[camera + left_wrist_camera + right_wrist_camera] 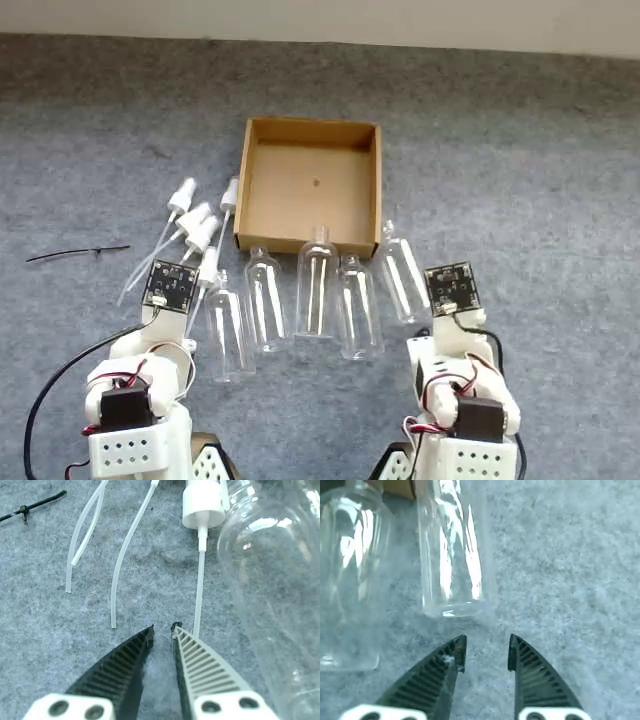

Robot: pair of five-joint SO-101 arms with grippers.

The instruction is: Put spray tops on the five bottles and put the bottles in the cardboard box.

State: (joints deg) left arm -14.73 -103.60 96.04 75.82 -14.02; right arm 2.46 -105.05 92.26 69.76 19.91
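Note:
Five clear bottles lie side by side on the grey carpet in front of the open cardboard box [247,180], from the leftmost bottle [227,328] to the rightmost bottle [403,272]. Several white spray tops [197,222] with long tubes lie left of the box. My left gripper [163,630] is low over the carpet with its fingers slightly parted and nothing between them. One spray top [202,506] has its tube ending beside the pale finger, next to a bottle [270,580]. My right gripper [486,649] is open and empty, just short of the base of a bottle [452,545].
A black zip tie [75,252] lies on the carpet at the far left. The left arm [150,400] and right arm [462,400] sit at the near edge. Open carpet lies right of the box and beyond it.

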